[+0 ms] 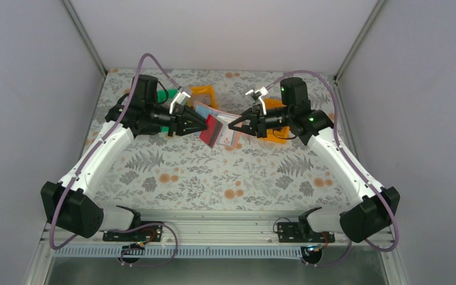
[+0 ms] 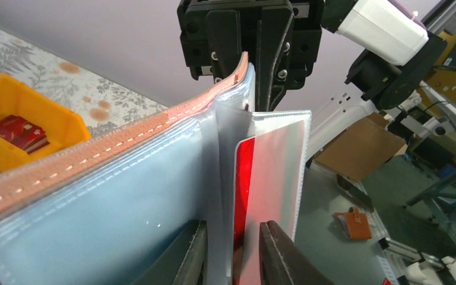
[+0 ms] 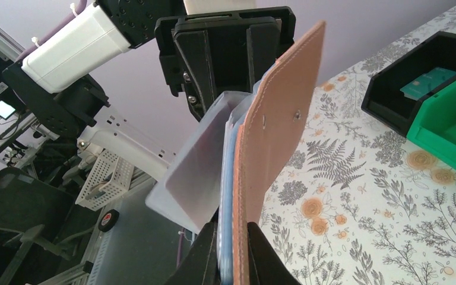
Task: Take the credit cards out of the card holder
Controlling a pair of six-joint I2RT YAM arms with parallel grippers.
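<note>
The card holder (image 1: 227, 140) hangs open in the air between my two grippers, brownish-pink cover (image 3: 279, 107) outside and clear blue-grey sleeves (image 2: 95, 202) inside. My right gripper (image 3: 233, 224) is shut on the cover and sleeves at one edge; from above it (image 1: 233, 126) sits on the right of the holder. A red credit card (image 2: 244, 178) stands on edge in a sleeve. My left gripper (image 2: 234, 224) straddles that sleeve and card, its jaws a little apart with a slim gap beside the card. From above the left gripper (image 1: 203, 126) meets the red card (image 1: 212, 129).
An orange bin (image 2: 12, 113) holds dark red cards (image 2: 21, 133). A black bin (image 3: 404, 89) holds a teal card (image 3: 430, 83), with a green bin (image 3: 451, 130) beside it. From above, orange bins (image 1: 205, 94) (image 1: 276, 135) lie behind the grippers.
</note>
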